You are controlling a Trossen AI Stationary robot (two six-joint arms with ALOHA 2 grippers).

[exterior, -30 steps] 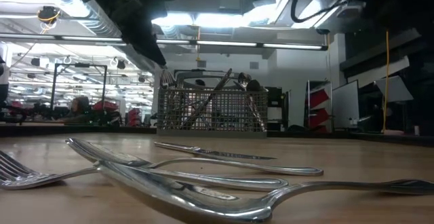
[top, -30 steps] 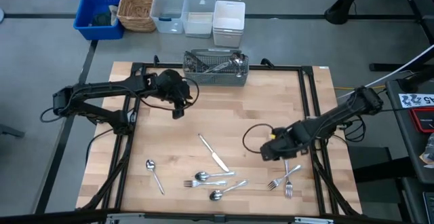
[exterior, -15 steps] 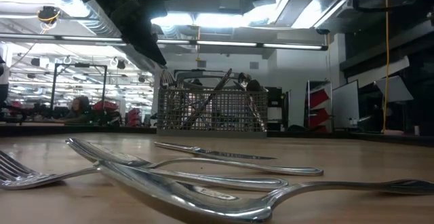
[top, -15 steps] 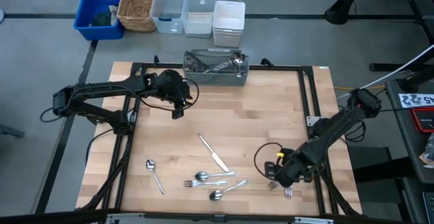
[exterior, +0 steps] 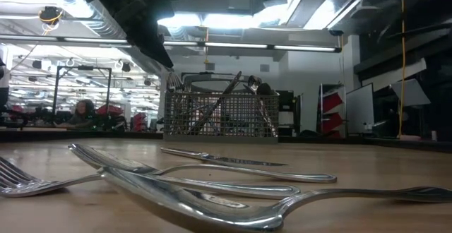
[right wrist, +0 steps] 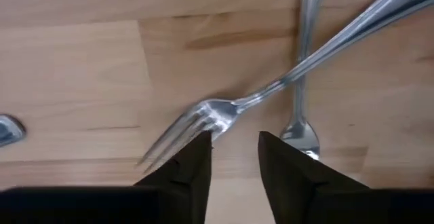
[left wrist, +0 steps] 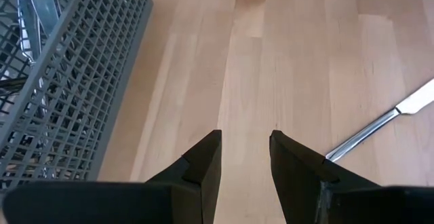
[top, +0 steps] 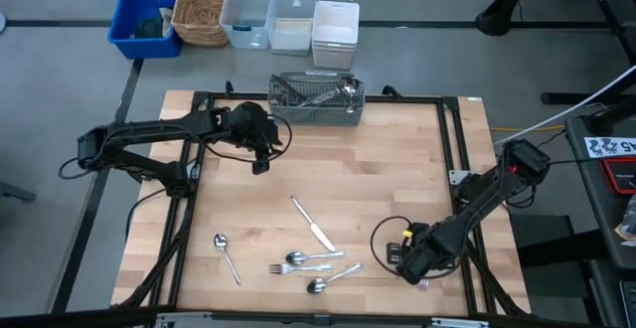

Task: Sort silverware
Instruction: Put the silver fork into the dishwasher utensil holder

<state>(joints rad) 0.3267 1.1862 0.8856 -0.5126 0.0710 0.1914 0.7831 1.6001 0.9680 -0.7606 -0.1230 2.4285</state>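
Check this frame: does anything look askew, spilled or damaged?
Nothing looks damaged or spilled. Two forks lie crossed under the right pincer, and in the mesh basket some silverware leans at a slant. Loose pieces lie scattered on the table, as unsorted silverware would.

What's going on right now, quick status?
Right gripper low over two crossed forks, fingers apart, nothing held. Left gripper open, empty, hanging near the basket. Other silverware loose on the table. Nothing in the way.
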